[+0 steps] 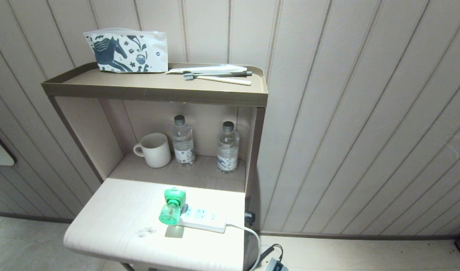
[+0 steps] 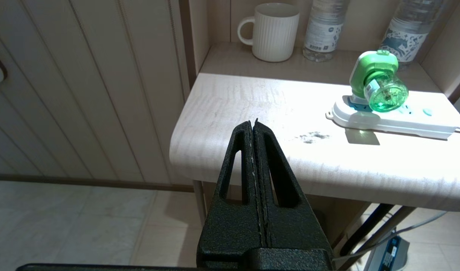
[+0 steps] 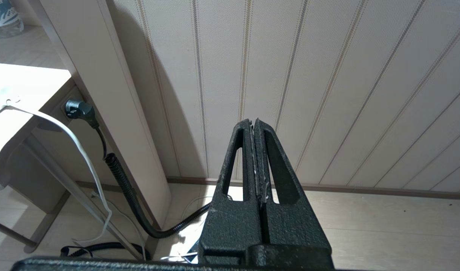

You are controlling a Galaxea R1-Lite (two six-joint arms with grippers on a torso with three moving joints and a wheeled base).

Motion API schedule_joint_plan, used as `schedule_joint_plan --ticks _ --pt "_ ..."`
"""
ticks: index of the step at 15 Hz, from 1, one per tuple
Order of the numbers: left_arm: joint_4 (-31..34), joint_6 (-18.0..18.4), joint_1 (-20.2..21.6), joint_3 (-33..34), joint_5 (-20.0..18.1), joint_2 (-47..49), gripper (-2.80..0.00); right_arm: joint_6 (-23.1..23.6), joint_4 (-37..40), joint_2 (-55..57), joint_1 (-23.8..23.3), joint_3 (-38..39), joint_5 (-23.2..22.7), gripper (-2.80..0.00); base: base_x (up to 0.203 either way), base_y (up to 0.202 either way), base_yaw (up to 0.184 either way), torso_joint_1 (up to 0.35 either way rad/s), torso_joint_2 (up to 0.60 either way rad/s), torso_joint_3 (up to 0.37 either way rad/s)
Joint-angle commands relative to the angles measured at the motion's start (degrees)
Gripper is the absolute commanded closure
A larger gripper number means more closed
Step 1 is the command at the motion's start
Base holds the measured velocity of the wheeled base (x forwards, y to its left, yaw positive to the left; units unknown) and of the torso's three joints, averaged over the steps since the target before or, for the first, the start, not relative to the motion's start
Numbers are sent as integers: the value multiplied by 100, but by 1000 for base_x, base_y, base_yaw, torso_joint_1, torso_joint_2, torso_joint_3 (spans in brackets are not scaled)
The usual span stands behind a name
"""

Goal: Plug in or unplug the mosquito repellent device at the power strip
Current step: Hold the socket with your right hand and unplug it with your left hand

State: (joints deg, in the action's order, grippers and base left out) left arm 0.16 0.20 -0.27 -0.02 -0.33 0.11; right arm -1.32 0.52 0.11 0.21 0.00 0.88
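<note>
Mosquito repellent device (image 1: 172, 206) sat plugged into the power strip (image 1: 203, 219) near the surface's (image 1: 113, 222) right edge, bottle axis toward the front; left hand (image 2: 253, 124), closed and empty, was nearer than the closed, empty right hand (image 3: 253, 123).
</note>
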Motion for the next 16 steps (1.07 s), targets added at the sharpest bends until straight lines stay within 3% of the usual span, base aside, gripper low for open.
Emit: schedule_joint_plan --ticks 1,7,11,14,16 --pt "1 16 0 2 -10 -2 0 0 0 9 -3 0 0 0 0 0 0 0 0 0" --pt "81 131 1 -118 37 23 0 0 9 7 -3 0 -9 0 0 0 0 0 0 0" --pt "786 161 1 -2155 -21 1022 0 9 9 7 -3 0 -17 0 0 0 0 0 0 0" --pt "1292 163 6 -3617 -124 2325 0 9 9 7 -3 0 -17 0 0 0 0 0 0 0" --pt "1958 128 6 -4674 -191 3460 0 9 9 7 -3 0 -17 0 0 0 0 0 0 0"
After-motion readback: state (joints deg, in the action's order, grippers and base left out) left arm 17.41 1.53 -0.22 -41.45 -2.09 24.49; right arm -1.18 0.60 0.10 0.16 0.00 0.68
